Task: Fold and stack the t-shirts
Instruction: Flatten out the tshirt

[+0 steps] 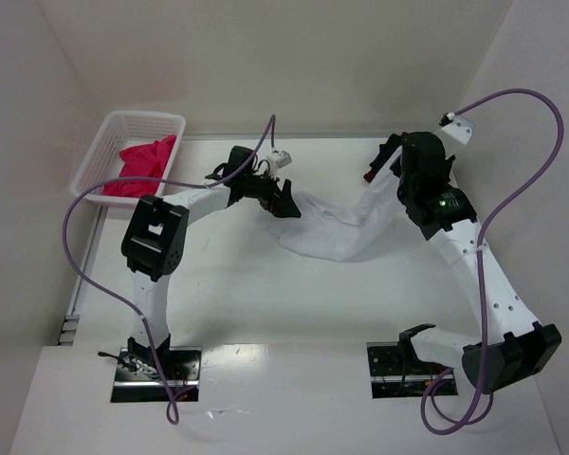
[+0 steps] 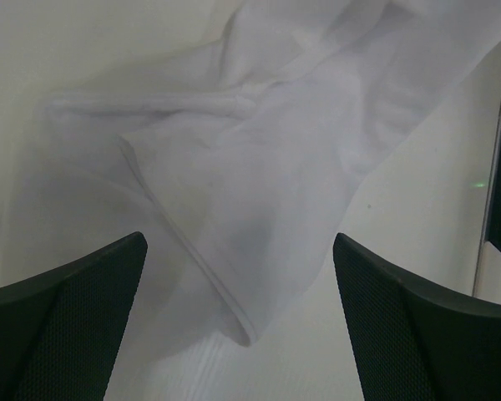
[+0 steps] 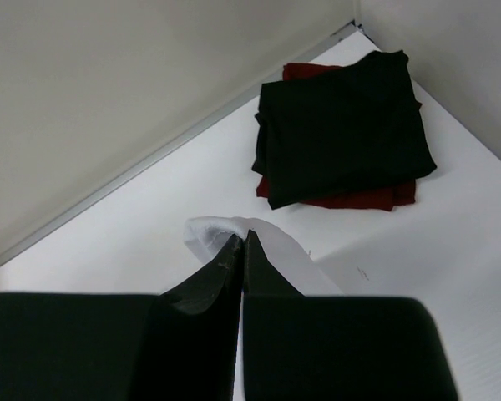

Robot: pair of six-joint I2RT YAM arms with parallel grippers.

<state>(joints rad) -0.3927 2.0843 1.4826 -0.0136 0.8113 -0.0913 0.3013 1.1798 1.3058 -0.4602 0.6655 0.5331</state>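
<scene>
Your white t-shirt (image 1: 346, 237) lies crumpled lengthwise on the worktop (image 1: 247, 303), well to the right of the basket (image 1: 104, 142), and runs slantwise away from it. At the shirt's end nearer the basket, your left fingers (image 1: 286, 203) are spread wide apart just above the cloth, gripping nothing; a hemmed fold shows between them in the left wrist view. At the end farther from the basket, your right fingers (image 3: 232, 261) are clenched together on a small bunch of the white cloth. Beyond that end, in the far corner opposite the basket, a folded black t-shirt (image 3: 342, 125) sits on a folded dark red t-shirt (image 3: 351, 199). Inside the basket lies a bright pink t-shirt (image 1: 142, 166), unfolded.
</scene>
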